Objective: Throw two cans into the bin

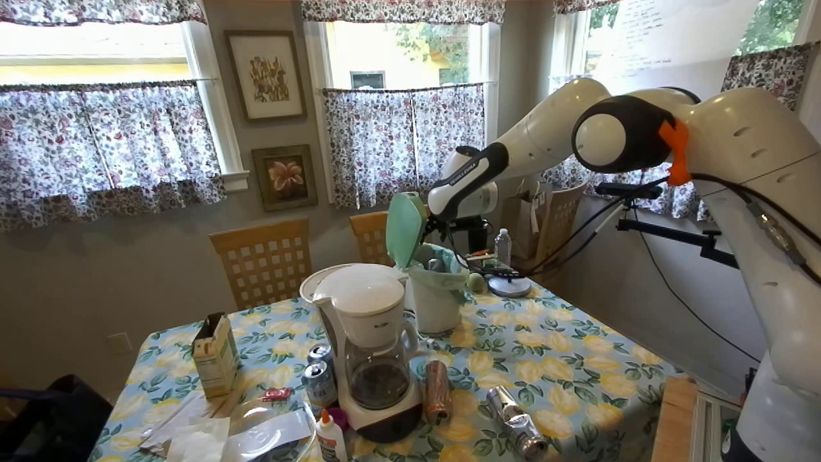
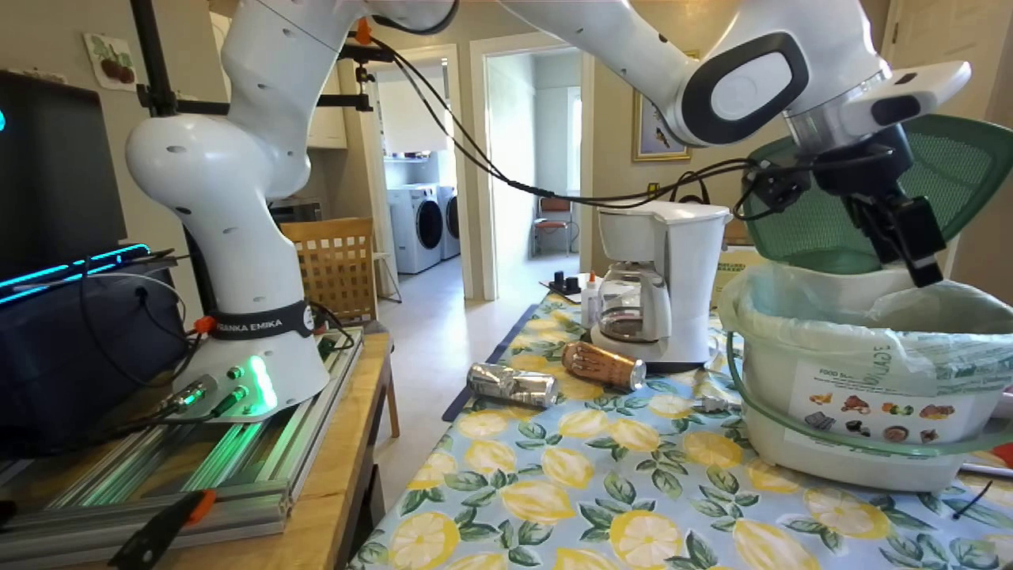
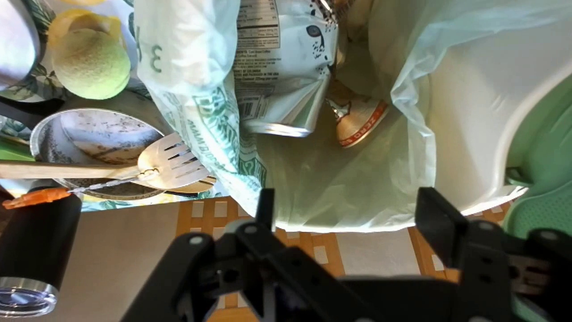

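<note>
The bin (image 2: 847, 412) has a cream body and a pale liner; it also shows in an exterior view (image 1: 437, 308). Its green lid (image 1: 404, 228) stands open. In the wrist view, a dented white can (image 3: 283, 62) and a copper can (image 3: 364, 118) lie inside the liner. My gripper (image 3: 346, 197) is open and empty, its fingers over the bin's rim; it also shows above the bin in an exterior view (image 2: 922, 265). On the table, a crumpled silver can (image 2: 513, 385) and an orange-brown can (image 2: 603, 366) lie on their sides.
A white coffee maker (image 1: 375, 321) stands beside the bin, with two upright cans (image 1: 319, 384) and a glue bottle (image 1: 330, 439) near it. A pan (image 3: 98, 134) with a wooden fork, a green ball (image 3: 91, 65) and a black cylinder (image 3: 40, 250) are close to the bin.
</note>
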Motion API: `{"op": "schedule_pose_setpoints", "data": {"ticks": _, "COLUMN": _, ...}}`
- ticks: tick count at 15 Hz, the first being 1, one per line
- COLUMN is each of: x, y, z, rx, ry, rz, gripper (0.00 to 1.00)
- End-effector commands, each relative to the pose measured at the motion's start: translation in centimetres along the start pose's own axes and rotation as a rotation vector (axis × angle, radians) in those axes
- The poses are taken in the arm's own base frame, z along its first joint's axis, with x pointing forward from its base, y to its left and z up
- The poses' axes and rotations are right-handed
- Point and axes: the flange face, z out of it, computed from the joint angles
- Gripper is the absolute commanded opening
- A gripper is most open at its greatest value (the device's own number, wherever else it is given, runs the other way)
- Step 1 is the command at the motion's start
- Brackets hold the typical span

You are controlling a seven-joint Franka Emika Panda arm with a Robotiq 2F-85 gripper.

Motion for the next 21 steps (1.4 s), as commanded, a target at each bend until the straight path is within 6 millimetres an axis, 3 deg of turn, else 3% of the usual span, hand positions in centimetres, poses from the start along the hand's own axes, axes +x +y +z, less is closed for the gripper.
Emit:
{"op": "schedule_pose_setpoints", "data": {"ticks": 1, "x": 0.4, "y": -0.3, "z": -1.0, "rx": 0.019, "ry": -0.021, "rz": 0.044, "gripper": 1.0}}
{"op": "schedule_pose_setpoints", "data": {"ticks": 5, "x": -0.7, "y": -0.4, "z": -3.3, "rx": -0.009, "ry": -0.179, "rz": 0.125, "gripper": 1.0}}
{"op": "schedule_pose_setpoints", "data": {"ticks": 11, "x": -1.6, "y": 1.6, "z": -8.6, "rx": -0.115, "ry": -0.253, "rz": 0.27, "gripper": 1.0}}
{"op": "schedule_pose_setpoints", "data": {"ticks": 21, "x": -8.0, "y": 2.1, "z": -16.1, "rx": -0.099, "ry": -0.387, "rz": 0.17, "gripper": 1.0}}
